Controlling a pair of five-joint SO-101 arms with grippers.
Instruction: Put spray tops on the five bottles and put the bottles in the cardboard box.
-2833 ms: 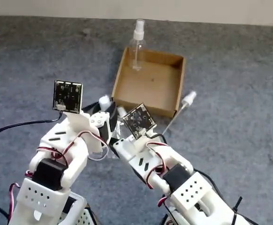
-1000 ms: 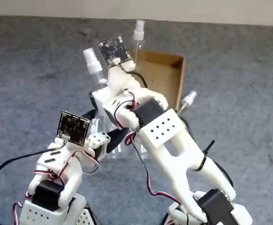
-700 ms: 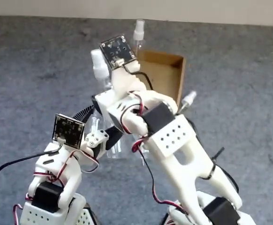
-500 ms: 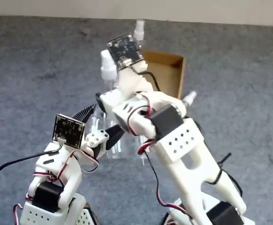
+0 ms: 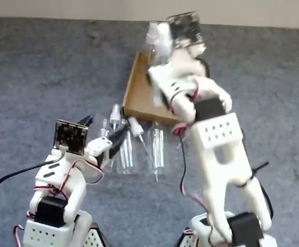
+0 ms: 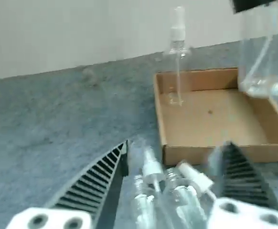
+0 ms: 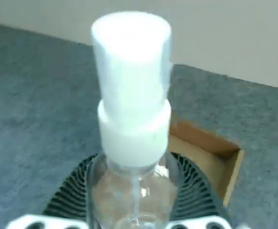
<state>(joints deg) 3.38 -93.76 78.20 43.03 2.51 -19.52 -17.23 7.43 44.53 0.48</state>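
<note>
From where I stand I count five clear bottles point(image 5: 157, 152) point(image 5: 125, 153) point(image 5: 105, 135) point(image 6: 178, 33) point(image 7: 132, 95), one cardboard box point(image 6: 210, 124) and two robot arms point(image 5: 62, 177) point(image 5: 216, 139).

The box point(image 5: 132, 87) sits toward the far side of the surface point(image 5: 47, 67). One bottle point(image 6: 178, 52) stands in it at the far wall. A second bottle point(image 7: 132, 109), held in the right tool point(image 7: 134, 191), hangs above the box. The other bottles point(image 5: 156, 149) lie side by side just before the box, beside the left tool point(image 5: 104, 128).

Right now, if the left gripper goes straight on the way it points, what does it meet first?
The open left gripper would probably pass over the lying bottles and first meet the cardboard box or the bottle standing in it.
</note>
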